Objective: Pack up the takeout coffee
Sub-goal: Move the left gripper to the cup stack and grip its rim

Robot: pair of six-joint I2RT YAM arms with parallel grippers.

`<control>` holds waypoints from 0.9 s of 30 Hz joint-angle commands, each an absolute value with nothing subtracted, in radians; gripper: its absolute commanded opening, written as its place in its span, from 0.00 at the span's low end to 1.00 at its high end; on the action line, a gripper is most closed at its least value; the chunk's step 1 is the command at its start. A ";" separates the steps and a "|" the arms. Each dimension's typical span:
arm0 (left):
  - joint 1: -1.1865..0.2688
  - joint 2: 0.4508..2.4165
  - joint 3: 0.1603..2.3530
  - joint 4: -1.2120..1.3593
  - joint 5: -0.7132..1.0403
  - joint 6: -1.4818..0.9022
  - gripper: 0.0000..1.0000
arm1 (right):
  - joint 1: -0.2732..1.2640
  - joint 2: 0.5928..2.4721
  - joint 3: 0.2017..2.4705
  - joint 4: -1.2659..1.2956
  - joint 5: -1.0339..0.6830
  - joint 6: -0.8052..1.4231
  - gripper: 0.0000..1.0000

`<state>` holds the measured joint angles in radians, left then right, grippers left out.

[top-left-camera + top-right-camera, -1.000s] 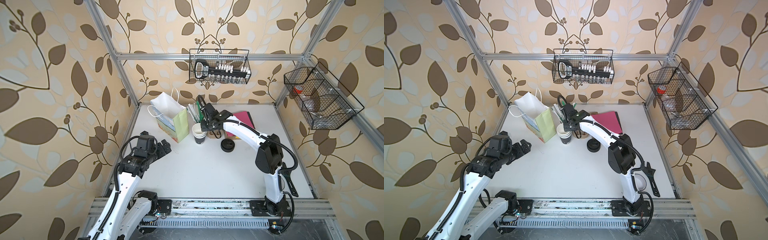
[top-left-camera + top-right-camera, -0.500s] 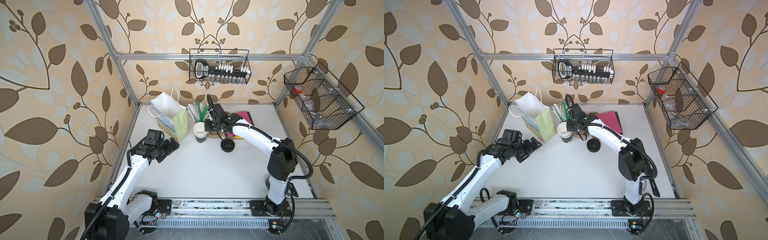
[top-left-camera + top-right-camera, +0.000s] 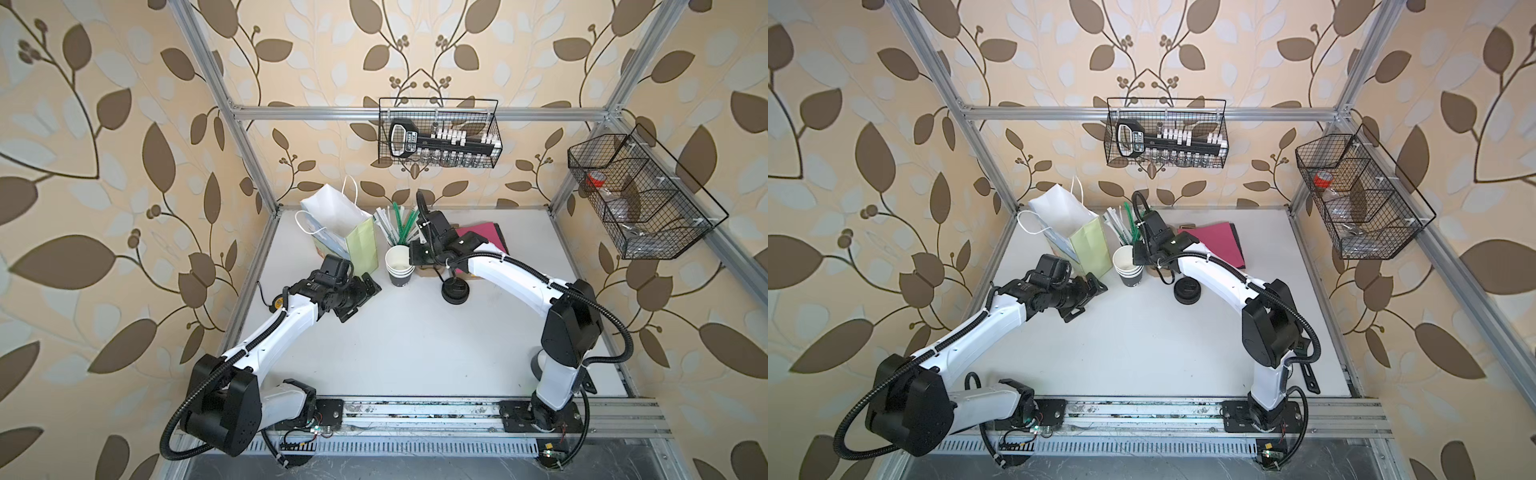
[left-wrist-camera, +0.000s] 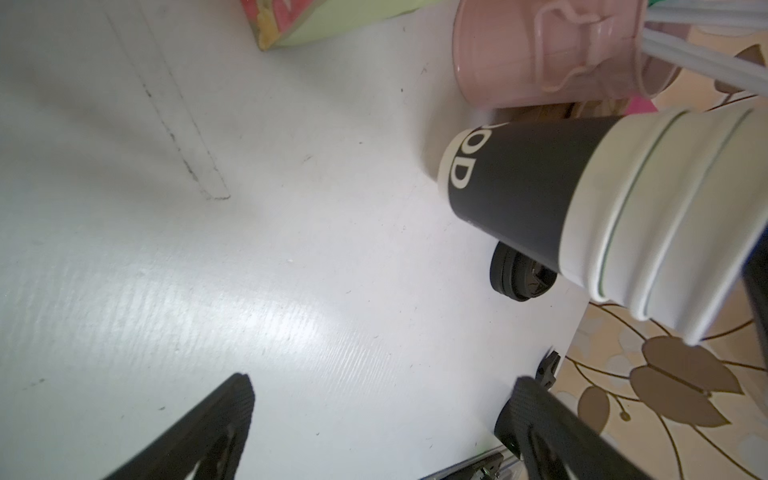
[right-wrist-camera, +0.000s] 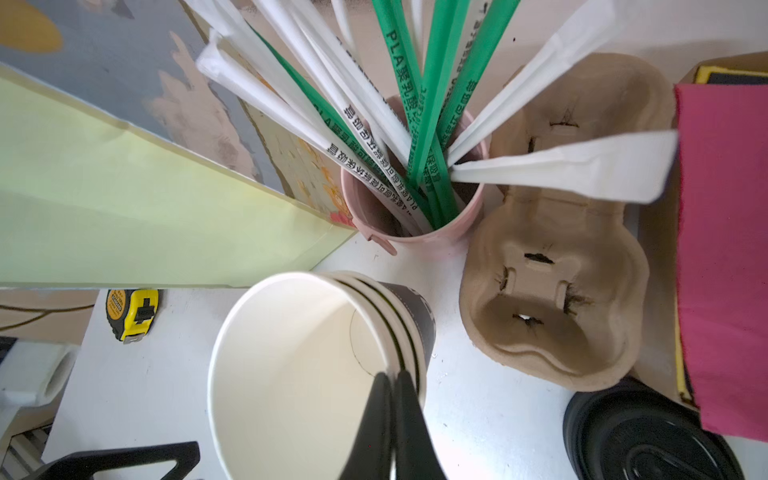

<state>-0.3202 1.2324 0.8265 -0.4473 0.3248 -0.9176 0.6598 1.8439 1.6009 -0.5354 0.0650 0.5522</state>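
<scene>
A: Left arm (image 3: pixel 286 328), right arm (image 3: pixel 511 274): white link shells, black joint housings?
B: Confirmed. Black ribbed cable conduit (image 3: pixel 174 419) loops at lower left; same on right. Left end effector (image 3: pixel 360 300): flat black fingers.

Robot lab cell: aluminium frame (image 3: pixel 307 113) across upper centre, leaf wallpaper panels (image 3: pixel 104 145) all round, mounting rail (image 3: pixel 415 409) along bottom edge.

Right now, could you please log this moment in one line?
left pincer: open, by bag | right pincer: shut on top cup | lids: on table
</scene>
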 commanded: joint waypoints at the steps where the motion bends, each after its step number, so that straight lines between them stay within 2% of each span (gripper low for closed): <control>1: -0.326 1.238 0.808 -0.313 0.369 -0.960 0.99 | 0.665 1.819 1.578 -0.524 0.043 0.573 0.00; 16: -0.333 1.276 0.691 -0.013 0.405 -1.025 0.99 | 0.662 1.825 1.538 -0.508 0.025 0.587 0.00; 27: -0.333 1.300 0.663 0.058 0.411 -1.053 0.99 | 0.667 1.830 1.516 -0.481 0.002 0.601 0.00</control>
<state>-0.3222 1.2942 0.6628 0.0025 0.3870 -1.0344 0.6609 1.8439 1.5295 -0.5011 0.0158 0.5873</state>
